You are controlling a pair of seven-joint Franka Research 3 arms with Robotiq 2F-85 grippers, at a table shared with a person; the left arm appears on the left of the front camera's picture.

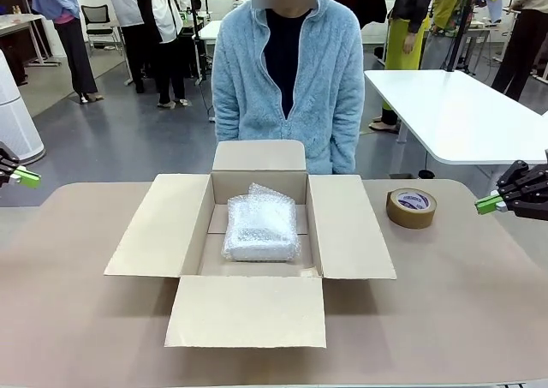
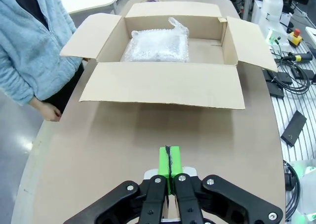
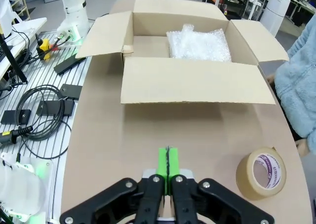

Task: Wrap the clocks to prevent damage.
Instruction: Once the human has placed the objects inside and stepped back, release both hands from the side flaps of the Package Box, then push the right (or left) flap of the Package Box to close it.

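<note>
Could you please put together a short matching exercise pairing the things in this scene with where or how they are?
1. bubble-wrap bundle
2. tape roll
3. cardboard box
4. person

a. outside the box, on the robot's right
b. all four flaps open
c. lying inside the box
d. standing across from the robot

Pairs: 1-c, 2-a, 3-b, 4-d.

You see the box (image 1: 248, 313) in plain brown cardboard, matt and slightly fibrous, and inside it the bundle (image 1: 261, 228) in whitish, translucent bubble-wrap plastic, crinkled and glinting. The tape (image 1: 411, 208) is glossy brown film on a printed core, and the table (image 1: 445, 319) is a smooth, matt beige top. The left gripper (image 2: 169, 157) and right gripper (image 3: 168, 159) show you black, faintly shiny plastic with matt green pads (image 2: 164, 164), and the person's jacket (image 1: 334, 88) is fluffy pale-blue fleece.
</note>
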